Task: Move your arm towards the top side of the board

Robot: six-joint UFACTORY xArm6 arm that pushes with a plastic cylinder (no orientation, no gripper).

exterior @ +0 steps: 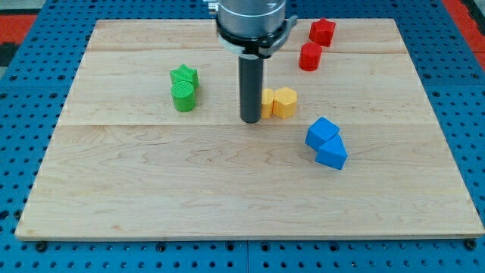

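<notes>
My tip [251, 120] rests on the wooden board [151, 189] near its middle, just left of two yellow blocks. The nearer yellow block [267, 101] is partly hidden behind the rod; the yellow hexagonal block [285, 101] sits to its right, touching it. A green star block [184, 75] and a green cylinder [183, 96] stand together to the tip's left. A red star-like block [322, 32] and a red cylinder [310, 56] stand at the view's top right. A blue cube [322, 133] and a blue triangular block [332, 155] lie at the lower right of the tip.
The board lies on a blue perforated table [23, 91]. The arm's metal head [252, 23] hangs over the board's top edge at the centre.
</notes>
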